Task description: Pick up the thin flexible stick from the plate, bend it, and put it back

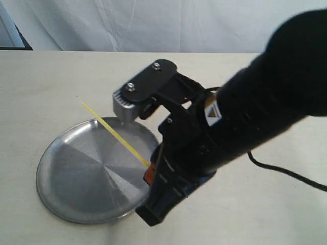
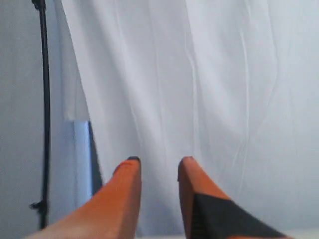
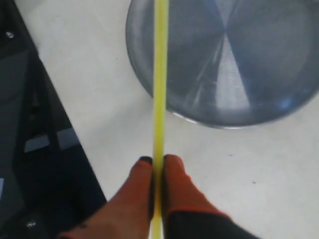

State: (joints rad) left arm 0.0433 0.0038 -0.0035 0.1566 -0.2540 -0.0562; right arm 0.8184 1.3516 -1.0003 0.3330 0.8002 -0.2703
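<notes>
It looks like a robot test lab, not a home: a pale beige tabletop (image 1: 51, 81) backed by a hung white cloth curtain (image 1: 153, 23), a black cable (image 1: 286, 172) trailing at the exterior view's right, and a thin black stand pole (image 2: 45, 99) at the left wrist view's left edge.

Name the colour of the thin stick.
Bright yellow; the thin flexible stick shows best in the right wrist view.

Exterior: above, close, looking down on plate (image 1: 76, 184).
Right wrist: downward (same plate).
Left wrist: toward white curtain (image 2: 209, 74).

Right end effector (image 3: 158, 161) pinched tight
</notes>
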